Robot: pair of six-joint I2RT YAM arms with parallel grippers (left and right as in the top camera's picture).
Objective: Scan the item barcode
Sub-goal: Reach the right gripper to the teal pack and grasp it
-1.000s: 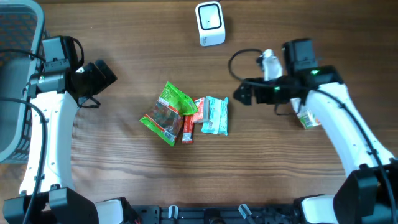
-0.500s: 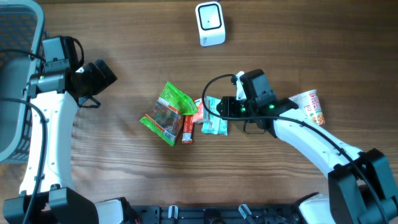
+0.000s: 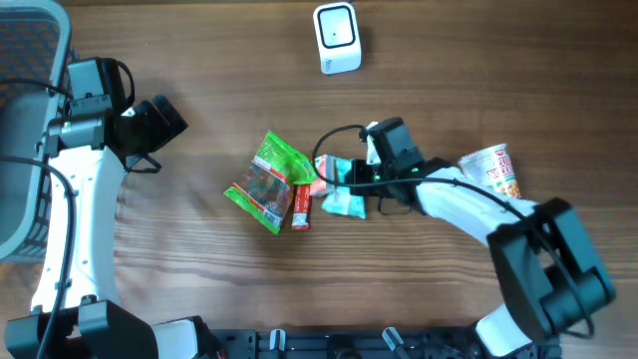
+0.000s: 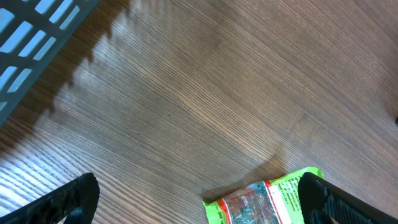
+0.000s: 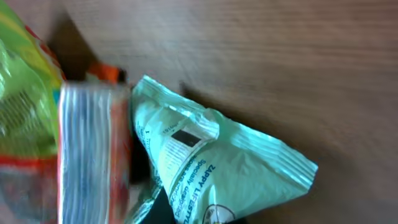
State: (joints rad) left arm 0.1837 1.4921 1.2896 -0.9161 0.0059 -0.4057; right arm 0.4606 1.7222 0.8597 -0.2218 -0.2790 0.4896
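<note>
A teal snack packet (image 3: 346, 204) lies at mid-table, its barcode side up in the right wrist view (image 5: 230, 162). My right gripper (image 3: 344, 178) is shut on the packet, pinching it so it crumples; one dark finger (image 5: 163, 213) shows under the foil. The white barcode scanner (image 3: 336, 38) stands at the far edge, well away from the packet. My left gripper (image 3: 164, 122) hangs open at the left with nothing between its fingers (image 4: 68, 199). The table beneath it is bare, with a corner of a green packet (image 4: 261, 202) showing.
A green snack packet (image 3: 267, 181) and a red-orange bar (image 3: 302, 204) lie just left of the teal packet, with a small red-and-white box between. A noodle cup (image 3: 495, 172) lies on its side at the right. A grey basket (image 3: 20, 100) stands at the left edge.
My right arm swung left from the noodle cup to the teal packet, and its jaws went from wide open to shut on it. The left arm has not moved.
</note>
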